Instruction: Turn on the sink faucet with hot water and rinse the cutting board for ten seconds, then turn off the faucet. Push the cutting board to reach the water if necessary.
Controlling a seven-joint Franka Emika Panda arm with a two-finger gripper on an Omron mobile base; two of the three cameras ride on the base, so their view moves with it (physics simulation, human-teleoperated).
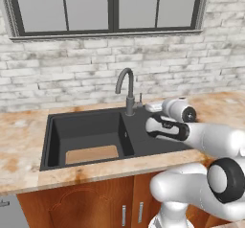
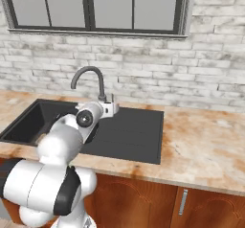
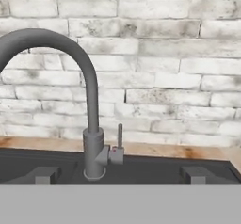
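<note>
The dark grey sink faucet stands at the back rim of the black sink, its gooseneck bending left over the basin. Its small lever handle points straight up on the right of the base. No water runs from the spout. The tan cutting board lies flat on the basin floor, towards the front right. My gripper is open and level with the faucet base, a short way in front of it, over the flat draining side. Its fingertips stand wide apart with nothing between them.
A whitewashed brick wall with a dark-framed window rises close behind the faucet. Mottled orange-beige countertop runs on both sides of the sink. Wooden cabinet doors are below the front edge.
</note>
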